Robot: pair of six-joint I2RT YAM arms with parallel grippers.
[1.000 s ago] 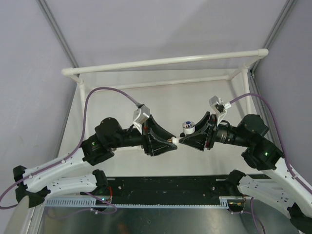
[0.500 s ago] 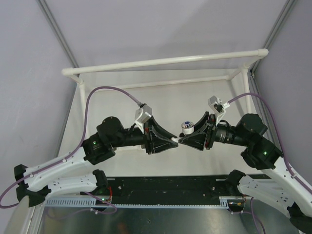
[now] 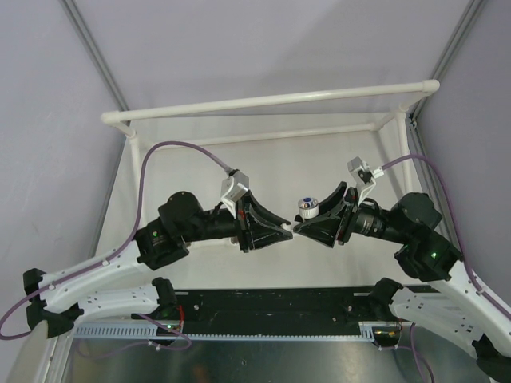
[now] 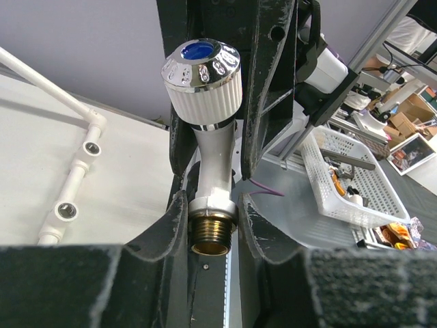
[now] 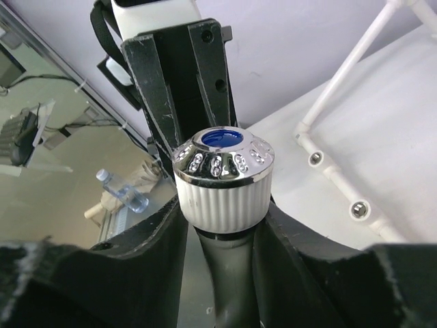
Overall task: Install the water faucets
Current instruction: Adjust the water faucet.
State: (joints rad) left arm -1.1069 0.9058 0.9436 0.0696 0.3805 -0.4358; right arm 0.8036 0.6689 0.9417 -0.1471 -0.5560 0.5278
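No install yet, by the look of it. Only one faucet (image 3: 306, 209) in view, hanging mid-air over the middle of the table (image 3: 319, 159), blue knob cap facing up, brass thread end toward the left arm. Clamped at the white collar just above the thread by left gripper (image 4: 213, 217), in from 8 o'clock, fingers shut tight on it. Flanked at the ribbed knob by right gripper (image 5: 222, 215), in from 4 o'clock; can't tell if pinching or sitting just off the plastic. Reads as a mid-air handover or regrip, so early in the job. Frame (image 3: 271, 100) at 12 o'clock along the far edge. Two sockets (image 4: 66, 210) showing in both wrist views on a low pipe run, well apart from the faucet, threaded holes bare, nothing screwed in. Left to do, as a guess: settle on one grip, carry toward 12 o'clock, line the thread up with a hole, screw home, then repeat for the other holes. No spare faucets visible; can't tell total socket count.
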